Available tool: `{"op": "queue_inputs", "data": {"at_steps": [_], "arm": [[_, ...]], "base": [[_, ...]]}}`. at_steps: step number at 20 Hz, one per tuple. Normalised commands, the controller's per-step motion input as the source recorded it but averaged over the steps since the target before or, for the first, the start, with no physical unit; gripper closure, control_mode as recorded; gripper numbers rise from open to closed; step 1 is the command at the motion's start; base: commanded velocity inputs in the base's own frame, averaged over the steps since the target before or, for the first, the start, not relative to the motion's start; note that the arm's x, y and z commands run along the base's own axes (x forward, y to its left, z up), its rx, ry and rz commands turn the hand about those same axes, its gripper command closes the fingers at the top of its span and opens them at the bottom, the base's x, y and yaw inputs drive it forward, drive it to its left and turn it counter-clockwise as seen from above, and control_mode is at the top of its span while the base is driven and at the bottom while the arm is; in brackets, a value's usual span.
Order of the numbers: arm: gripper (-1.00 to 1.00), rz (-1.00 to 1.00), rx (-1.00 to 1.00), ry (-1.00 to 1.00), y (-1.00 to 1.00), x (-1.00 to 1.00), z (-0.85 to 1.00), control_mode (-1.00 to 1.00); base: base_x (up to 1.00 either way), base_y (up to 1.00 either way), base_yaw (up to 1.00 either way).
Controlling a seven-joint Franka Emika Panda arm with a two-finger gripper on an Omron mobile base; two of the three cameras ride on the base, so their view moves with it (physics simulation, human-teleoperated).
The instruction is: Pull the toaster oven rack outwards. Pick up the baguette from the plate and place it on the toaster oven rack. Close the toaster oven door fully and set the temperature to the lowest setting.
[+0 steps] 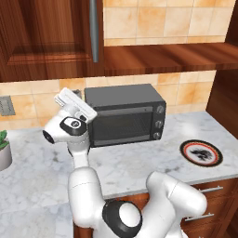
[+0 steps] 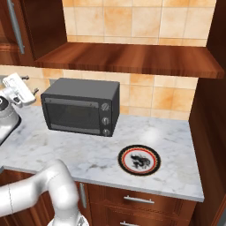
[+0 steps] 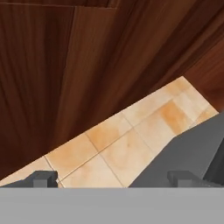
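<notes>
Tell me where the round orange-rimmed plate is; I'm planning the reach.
The round orange-rimmed plate lies flat on the marble counter, right of the dark grey toaster oven, near the front edge.

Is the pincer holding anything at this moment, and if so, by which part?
Nothing is held. The pincer is open with only wall tiles and the toaster oven top behind its tips; the plate is bare.

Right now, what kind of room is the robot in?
It looks like a kitchen. There's a toaster oven on a marble counter, a plate beside it, wooden cabinets and a tiled wall.
</notes>
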Motion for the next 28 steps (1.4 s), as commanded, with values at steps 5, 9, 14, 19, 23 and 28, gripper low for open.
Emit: {"op": "queue_inputs", "data": {"at_steps": [5,9,14,19,23,28], "arm": [[-1.00,0.06,0.04,0.08,-0.28,-0.86,0.07,-1.00],[-1.00,0.04,0.20,0.24,-0.61,-0.67,0.00,-1.00],[-1.00,0.05,0.54,0.29,-0.75,-0.45,0.22,-1.00],[-1.00,0.10,0.62,0.09,-0.97,-0.35,0.29,-1.00],[-1.00,0.15,0.61,0.12,-1.00,-0.15,0.10,-1.00],[-1.00,0.24,0.39,0.00,-1.00,-0.01,-0.04,-1.00]], "base": [[0.00,0.00,0.00],[0.00,0.00,0.00],[0.00,0.00,0.00],[0.00,0.00,0.00],[0.00,0.00,0.00],[0.00,0.00,0.00]]}}
